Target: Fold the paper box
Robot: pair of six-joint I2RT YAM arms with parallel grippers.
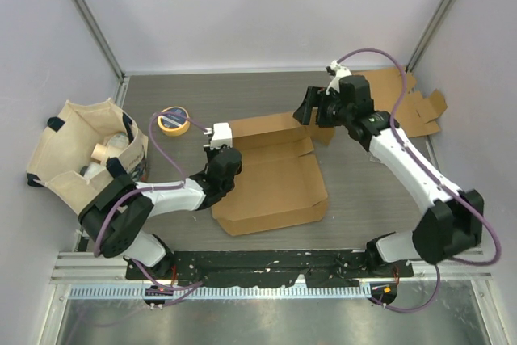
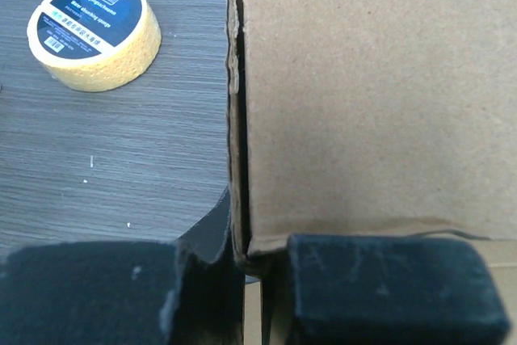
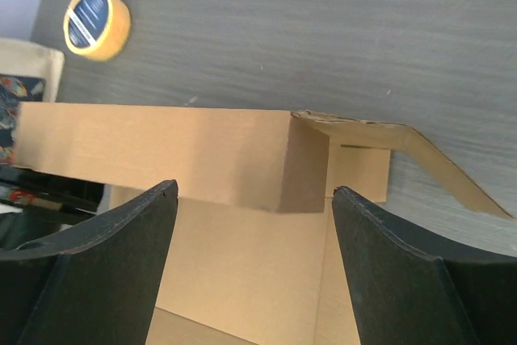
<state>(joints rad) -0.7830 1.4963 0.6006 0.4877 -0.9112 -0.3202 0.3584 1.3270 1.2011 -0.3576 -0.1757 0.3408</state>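
The brown paper box (image 1: 271, 179) lies half folded in the middle of the table, its rear wall standing upright. My left gripper (image 1: 219, 140) is shut on the left end of that rear wall. In the left wrist view the gripper (image 2: 254, 252) pinches the doubled cardboard edge (image 2: 238, 159). My right gripper (image 1: 312, 111) is open and hovers over the right end of the rear wall. In the right wrist view the gripper (image 3: 254, 199) has spread fingers that straddle the wall's corner (image 3: 303, 163) without touching it, and a loose side flap (image 3: 436, 163) sticks out to the right.
A yellow round sponge (image 1: 173, 120) lies behind and left of the box, and shows in the left wrist view (image 2: 94, 34). A canvas bag (image 1: 85, 155) with items stands at the left. A flat cardboard blank (image 1: 414, 103) lies at the back right.
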